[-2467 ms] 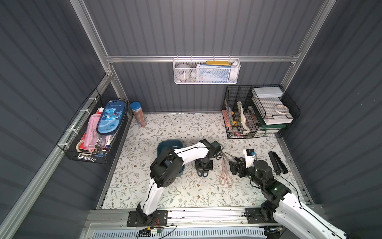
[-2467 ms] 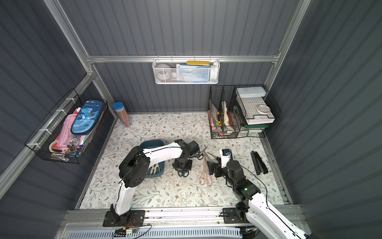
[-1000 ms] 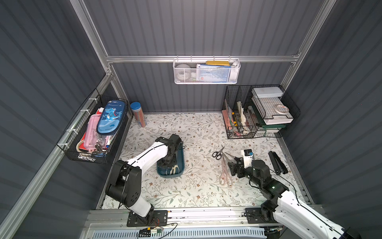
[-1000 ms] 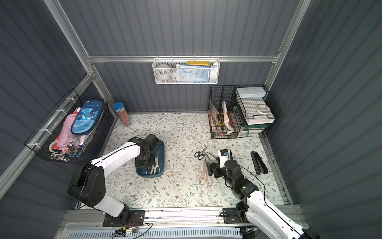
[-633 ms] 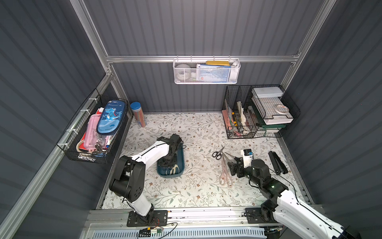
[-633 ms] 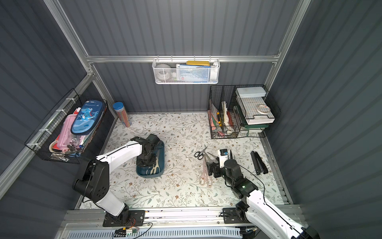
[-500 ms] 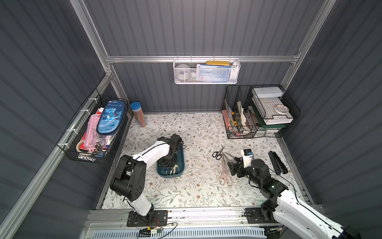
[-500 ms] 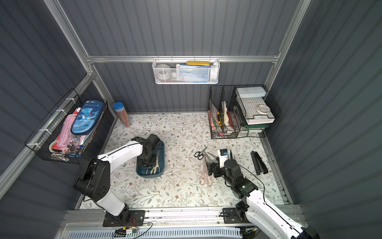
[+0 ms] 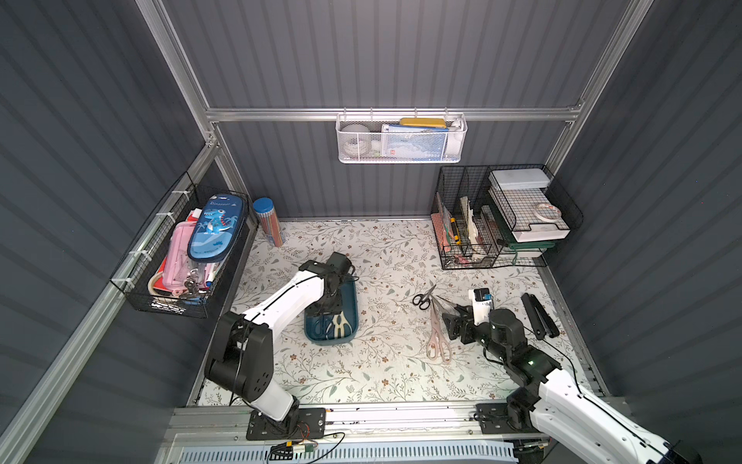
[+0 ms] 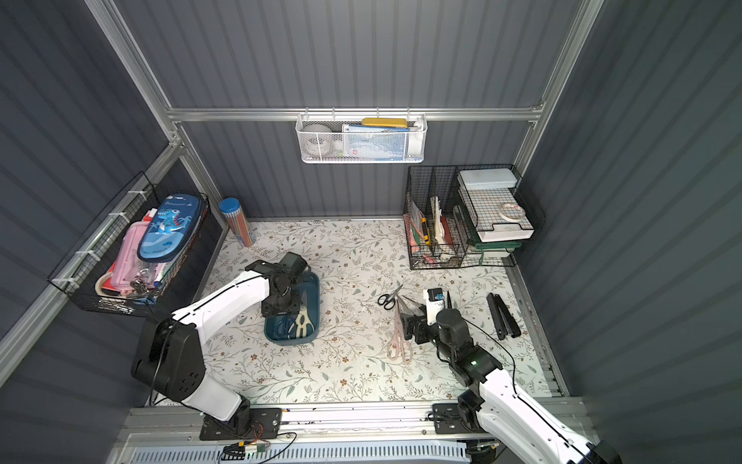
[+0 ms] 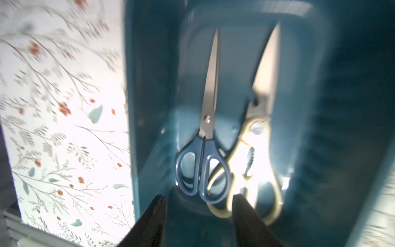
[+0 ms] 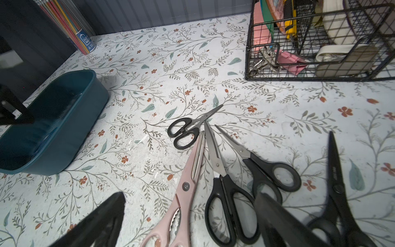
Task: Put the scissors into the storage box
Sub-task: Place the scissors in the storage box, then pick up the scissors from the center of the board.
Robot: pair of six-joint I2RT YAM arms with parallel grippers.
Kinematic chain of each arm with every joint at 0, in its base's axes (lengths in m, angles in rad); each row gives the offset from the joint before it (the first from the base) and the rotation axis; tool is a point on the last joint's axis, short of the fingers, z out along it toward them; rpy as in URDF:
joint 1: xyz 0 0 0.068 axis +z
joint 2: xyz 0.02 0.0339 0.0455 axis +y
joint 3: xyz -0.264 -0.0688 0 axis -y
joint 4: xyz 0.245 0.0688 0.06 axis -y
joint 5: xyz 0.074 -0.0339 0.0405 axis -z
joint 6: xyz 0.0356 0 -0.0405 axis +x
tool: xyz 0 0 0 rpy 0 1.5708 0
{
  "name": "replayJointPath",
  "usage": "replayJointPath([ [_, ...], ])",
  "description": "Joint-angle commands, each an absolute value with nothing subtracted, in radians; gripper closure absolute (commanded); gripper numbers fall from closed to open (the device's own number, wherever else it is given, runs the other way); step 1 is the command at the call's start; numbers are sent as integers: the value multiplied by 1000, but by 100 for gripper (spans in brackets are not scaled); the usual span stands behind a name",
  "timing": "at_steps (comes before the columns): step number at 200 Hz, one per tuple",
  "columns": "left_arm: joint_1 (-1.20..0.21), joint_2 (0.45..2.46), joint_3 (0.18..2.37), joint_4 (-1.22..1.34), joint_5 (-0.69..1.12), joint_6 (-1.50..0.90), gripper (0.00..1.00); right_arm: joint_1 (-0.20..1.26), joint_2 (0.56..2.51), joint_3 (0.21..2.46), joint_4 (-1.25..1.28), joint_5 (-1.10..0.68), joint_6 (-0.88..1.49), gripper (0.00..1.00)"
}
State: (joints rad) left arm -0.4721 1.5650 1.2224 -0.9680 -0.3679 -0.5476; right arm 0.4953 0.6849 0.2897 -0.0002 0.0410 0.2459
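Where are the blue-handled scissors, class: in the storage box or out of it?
In: the blue-handled scissors lie flat on the storage box floor, beside the cream-handled shears.

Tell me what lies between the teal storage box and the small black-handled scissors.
Nothing but bare floral mat; the right wrist view shows the stretch from storage box to small black-handled scissors clearly.

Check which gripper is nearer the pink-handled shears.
Right. The right gripper sits open right beside the pink-handled shears; the left gripper is far off, over the storage box.
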Motion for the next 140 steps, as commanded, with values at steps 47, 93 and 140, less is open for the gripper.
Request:
replayJointPath([
  [47, -727, 1652, 1536, -925, -302, -482, 48, 504, 633, 325, -58, 88, 252, 1],
  [93, -908, 1876, 1618, -847, -28, -538, 48, 505, 365, 243, -93, 234, 279, 1],
  [140, -975, 2081, 1736, -837, 44, -525, 49, 505, 249, 206, -96, 272, 275, 1],
])
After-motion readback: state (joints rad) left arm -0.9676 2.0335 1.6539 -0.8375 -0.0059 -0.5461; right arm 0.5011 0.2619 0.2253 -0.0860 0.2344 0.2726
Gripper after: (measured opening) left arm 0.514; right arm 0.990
